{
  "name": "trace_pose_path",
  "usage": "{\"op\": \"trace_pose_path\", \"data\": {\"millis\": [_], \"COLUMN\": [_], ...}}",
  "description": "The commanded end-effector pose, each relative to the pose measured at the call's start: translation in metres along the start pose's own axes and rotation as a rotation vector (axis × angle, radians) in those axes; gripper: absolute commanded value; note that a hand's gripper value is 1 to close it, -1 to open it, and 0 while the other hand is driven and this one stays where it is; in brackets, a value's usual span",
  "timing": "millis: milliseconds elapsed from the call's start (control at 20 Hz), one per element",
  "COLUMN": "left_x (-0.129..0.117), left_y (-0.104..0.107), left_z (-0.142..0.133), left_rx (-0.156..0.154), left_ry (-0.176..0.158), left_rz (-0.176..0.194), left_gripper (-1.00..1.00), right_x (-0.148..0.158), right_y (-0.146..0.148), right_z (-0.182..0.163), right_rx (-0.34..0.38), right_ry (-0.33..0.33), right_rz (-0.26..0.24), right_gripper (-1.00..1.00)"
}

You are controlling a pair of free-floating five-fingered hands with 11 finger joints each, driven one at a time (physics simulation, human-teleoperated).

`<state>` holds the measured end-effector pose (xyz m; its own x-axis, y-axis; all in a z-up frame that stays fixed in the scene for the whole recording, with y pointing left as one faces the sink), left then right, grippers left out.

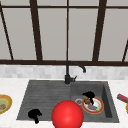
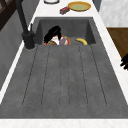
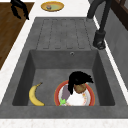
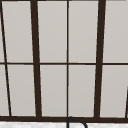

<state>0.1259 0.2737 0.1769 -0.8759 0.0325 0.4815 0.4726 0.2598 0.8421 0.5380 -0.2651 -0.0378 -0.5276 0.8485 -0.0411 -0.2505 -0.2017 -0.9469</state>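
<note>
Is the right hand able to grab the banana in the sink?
Probably yes. The right hand is over the plate in the basin, and the banana lies beside that plate with bare sink floor between them.

red-rimmed plate (image 3: 88, 98) flat in basin, brown food (image 3: 80, 88) on it

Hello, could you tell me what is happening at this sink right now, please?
The right hand reaches down into the dark grey sink basin, its curled fingers on a small brown round food item lying on a white plate with a red rim, next to a purple eggplant. A yellow banana lies on the basin floor beside the plate. The left hand hangs near the front edge of the ribbed draining board.
</note>
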Motion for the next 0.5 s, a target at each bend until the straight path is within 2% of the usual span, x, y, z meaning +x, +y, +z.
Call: {"op": "trace_pose_path", "data": {"millis": [0,150,350,450], "left_x": [0.0,0.0,0.0,0.0], "left_y": [0.0,0.0,0.0,0.0], "left_z": [0.0,0.0,0.0,0.0], "left_rx": [0.0,0.0,0.0,0.0], "left_ry": [0.0,0.0,0.0,0.0], "left_rz": [0.0,0.0,0.0,0.0], "left_gripper": [0.0,0.0,0.0,0.0], "right_x": [0.008,0.012,0.016,0.014], "right_y": [-0.005,0.0,0.006,0.001], "right_z": [0.021,0.026,0.029,0.028], "right_rx": [-0.035,-0.057,-0.044,-0.039], "right_ry": [-0.067,-0.11,-0.165,-0.202], "right_rz": [-0.058,-0.049,-0.002,0.005], "right_gripper": [-1.0,-1.0,-1.0,-1.0]}}
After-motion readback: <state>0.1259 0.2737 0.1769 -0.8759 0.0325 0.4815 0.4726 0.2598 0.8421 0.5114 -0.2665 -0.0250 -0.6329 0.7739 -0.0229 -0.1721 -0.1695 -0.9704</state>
